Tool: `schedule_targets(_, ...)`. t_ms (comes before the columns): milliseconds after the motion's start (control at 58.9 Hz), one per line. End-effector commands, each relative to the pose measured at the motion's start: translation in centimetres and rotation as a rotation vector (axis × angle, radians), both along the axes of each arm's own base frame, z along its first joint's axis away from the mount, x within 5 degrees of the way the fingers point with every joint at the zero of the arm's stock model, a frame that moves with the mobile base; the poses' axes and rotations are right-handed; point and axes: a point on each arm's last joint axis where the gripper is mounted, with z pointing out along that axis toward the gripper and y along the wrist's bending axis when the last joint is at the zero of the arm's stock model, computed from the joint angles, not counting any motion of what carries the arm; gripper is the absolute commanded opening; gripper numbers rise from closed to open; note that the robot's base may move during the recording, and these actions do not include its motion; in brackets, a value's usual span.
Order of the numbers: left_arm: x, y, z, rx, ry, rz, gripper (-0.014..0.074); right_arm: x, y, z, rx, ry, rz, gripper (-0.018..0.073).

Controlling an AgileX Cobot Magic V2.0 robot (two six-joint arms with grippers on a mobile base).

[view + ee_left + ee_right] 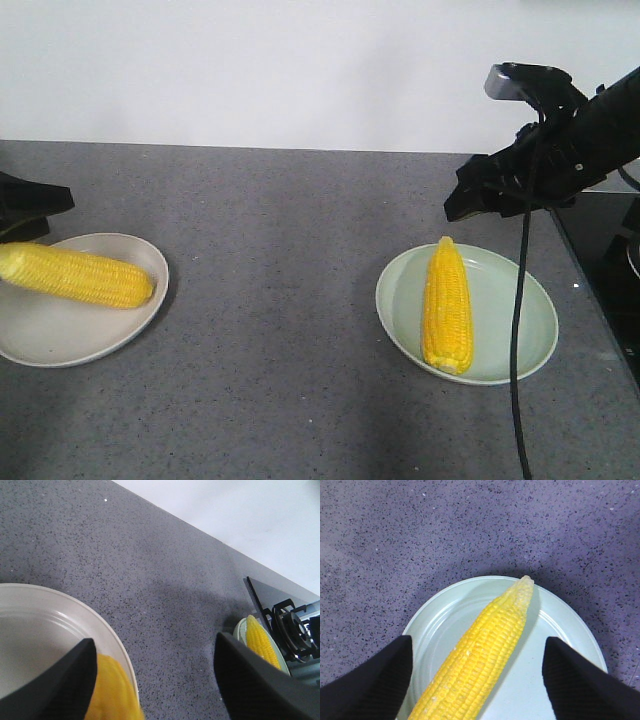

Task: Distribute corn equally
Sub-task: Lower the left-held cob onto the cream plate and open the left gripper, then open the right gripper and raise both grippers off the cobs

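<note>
— Where's the corn?
— One cob [76, 275] overhangs the beige plate's [60, 345] left rim; another [447, 305] lies inside the green plate [520, 330].
— Grippers?
— Right gripper [477, 680] spread above its cob; left gripper [155, 680] spread, possibly touching. Bare counter [280, 250] between.

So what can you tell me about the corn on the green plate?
The corn is one whole cob, bright yellow, with neat rows of kernels and a paler pointed tip. It looks smooth and husk-free. It lies flat on the pale green plate, a bit left of the middle, tip pointing toward the wall. Only the plate touches it. The right gripper hovers above it, jaws wide open on either side, not touching.
</note>
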Motion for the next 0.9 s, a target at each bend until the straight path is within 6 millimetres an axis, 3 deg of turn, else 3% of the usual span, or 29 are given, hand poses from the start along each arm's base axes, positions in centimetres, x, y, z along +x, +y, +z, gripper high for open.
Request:
schedule_targets(0, 0.0, -0.3, 2.2, -0.045, -0.062, 0.008, 0.0492, -0.5, -0.1, 2.6, 0.030, -0.104, -0.019, 0.0518)
schedule_targets(611, -0.1, -0.5, 2.5, -0.079, -0.077, 0.004, 0.0492, -0.5, 0.1, 2.7, 0.050, -0.107, -0.023, 0.0518)
schedule_targets(747, -0.3, -0.8, 4.2, -0.106, -0.133, -0.029, 0.0492, -0.6, 0.7, 3.4, 0.119, -0.142, 0.009, 0.0518)
schedule_targets(883, -0.8, -1.5, 7.8, -0.102, -0.241, -0.143, 0.0473, -1.7, 1.2, 5.6, 0.196, -0.235, 0.050, 0.0488)
